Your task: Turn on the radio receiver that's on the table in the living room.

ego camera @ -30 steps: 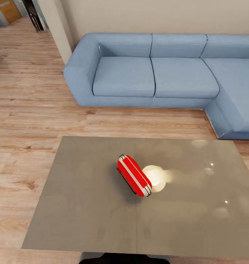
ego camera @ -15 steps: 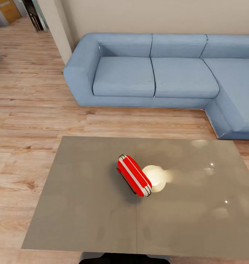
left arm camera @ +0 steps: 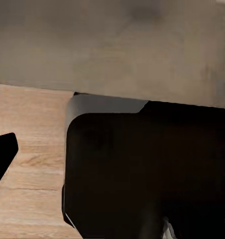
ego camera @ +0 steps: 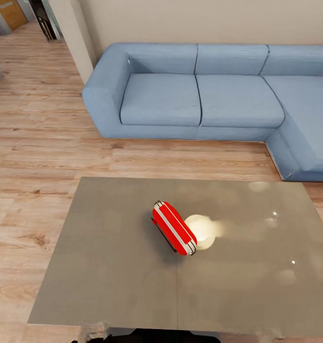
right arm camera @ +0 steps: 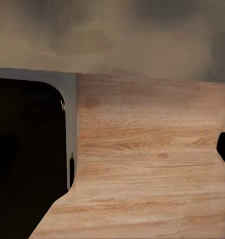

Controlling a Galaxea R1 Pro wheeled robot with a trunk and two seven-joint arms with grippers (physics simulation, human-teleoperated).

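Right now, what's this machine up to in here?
A wheeled robot has pulled up at the near edge of a low grey table in a living room with a blue sofa. A small red radio stands near the middle of the table, beside a bright patch of reflected light. Nothing is touching the radio, and no arm is reaching over the table.
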